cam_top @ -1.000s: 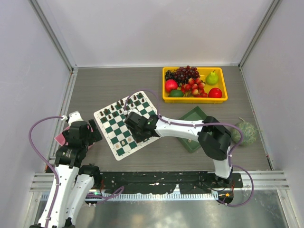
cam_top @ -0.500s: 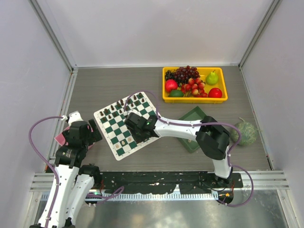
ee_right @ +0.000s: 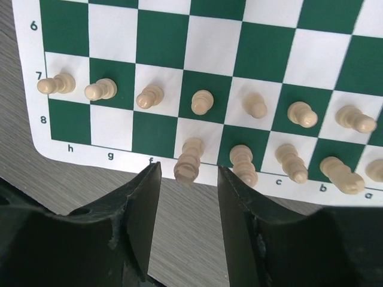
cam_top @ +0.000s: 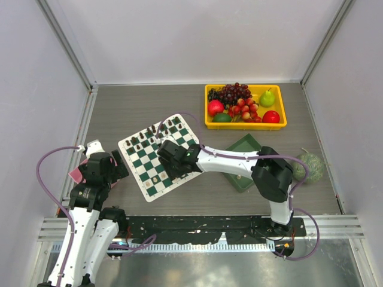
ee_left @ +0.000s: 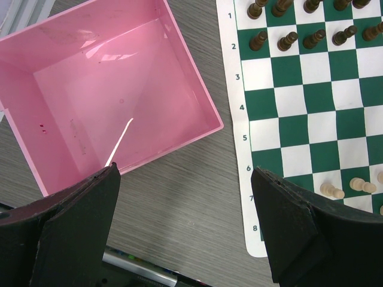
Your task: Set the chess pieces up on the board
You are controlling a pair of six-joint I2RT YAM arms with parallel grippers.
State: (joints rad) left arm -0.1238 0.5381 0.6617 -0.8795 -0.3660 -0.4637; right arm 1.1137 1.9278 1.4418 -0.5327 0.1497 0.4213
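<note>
On the board, a cream piece between the right fingers, untouched.

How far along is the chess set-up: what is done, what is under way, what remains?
Done: dark pieces stand in rows 1 and 2; cream pawns stand along row 7; cream pieces stand on a8 to d8. Under way: the right pincer is open around a cream piece on e8. Left: f8, g8 and h8 of the board are bare.
</note>
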